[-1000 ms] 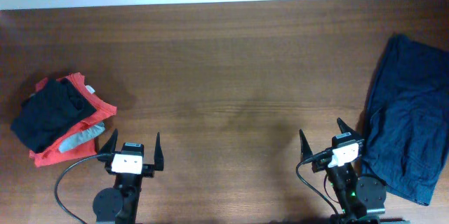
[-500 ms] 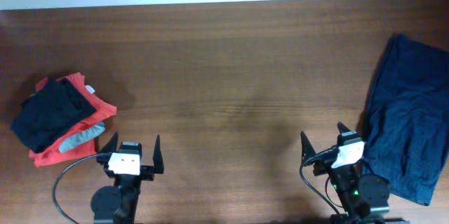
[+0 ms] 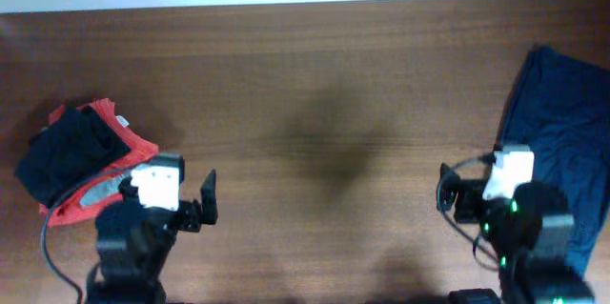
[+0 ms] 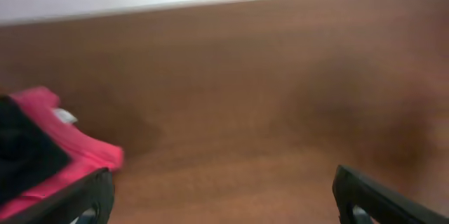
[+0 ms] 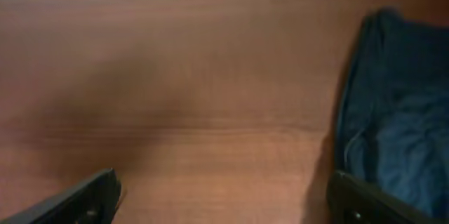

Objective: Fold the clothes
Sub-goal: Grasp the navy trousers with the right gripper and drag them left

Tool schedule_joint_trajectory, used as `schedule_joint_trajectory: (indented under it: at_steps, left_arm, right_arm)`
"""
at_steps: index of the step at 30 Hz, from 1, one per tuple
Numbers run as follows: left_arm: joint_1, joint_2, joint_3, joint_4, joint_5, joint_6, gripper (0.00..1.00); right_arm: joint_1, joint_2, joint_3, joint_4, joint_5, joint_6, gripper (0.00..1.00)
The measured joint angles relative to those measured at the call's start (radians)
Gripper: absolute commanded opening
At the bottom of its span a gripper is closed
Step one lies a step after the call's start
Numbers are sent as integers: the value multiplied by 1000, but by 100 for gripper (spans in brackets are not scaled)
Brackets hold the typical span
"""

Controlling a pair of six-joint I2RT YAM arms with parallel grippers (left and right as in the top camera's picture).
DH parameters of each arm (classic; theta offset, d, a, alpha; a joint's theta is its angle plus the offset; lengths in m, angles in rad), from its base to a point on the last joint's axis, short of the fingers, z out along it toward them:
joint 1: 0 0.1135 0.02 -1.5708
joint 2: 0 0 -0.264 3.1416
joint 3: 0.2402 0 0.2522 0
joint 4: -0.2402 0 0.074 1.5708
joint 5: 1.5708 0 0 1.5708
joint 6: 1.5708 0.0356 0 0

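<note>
- The orange-red garment (image 3: pixel 107 121) and black garment (image 3: pixel 59 153) lie heaped at the left of the desk (image 3: pixel 305 75).
- The left gripper (image 4: pixel 221 199) has its fingers spread, holding nothing.
- The right gripper (image 5: pixel 228 197) is the same.
- The clothes (image 3: pixel 562 132) lie unfolded at the right edge, with no fold begun.

Both arms sit low at the near side of the overhead view, the left arm (image 3: pixel 129 242) and the right arm (image 3: pixel 529 237) well apart, wrists aimed away from the bases. The left gripper (image 4: pixel 223 201) is spread wide, its dark fingers (image 4: pixel 74 199) showing only in the bottom corners of its wrist view. The right gripper (image 5: pixel 224 199) matches it, jaws far apart with nothing held between them.
</note>
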Motion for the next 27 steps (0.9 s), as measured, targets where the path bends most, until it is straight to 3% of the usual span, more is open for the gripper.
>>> schedule_joint_trajectory:
  at_steps: [5,8,16,24,25,27]
  left_arm:
    - [0,200,92,-65,115,0,99]
    - [0,271,95,-74,152,0,99]
    - [0,300,96,-74,173,0,99]
    - [0,300,96,-75,175,0,99]
    - [0,300,96,-75,175,0,99]
    - [0,300,96,-75,175,0,99]
  right_arm:
    - [0,272,144,-104,10,2,99]
    - [-17,406,156,-143,109,97,99]
    - [-240,744,161,-147,192,261,99]
    - [-370,1029,162,-85,192,285,100]
    - [-375,1048,162,-80,192,285,97]
    - [-390,1087,162,-58,192,287,74]
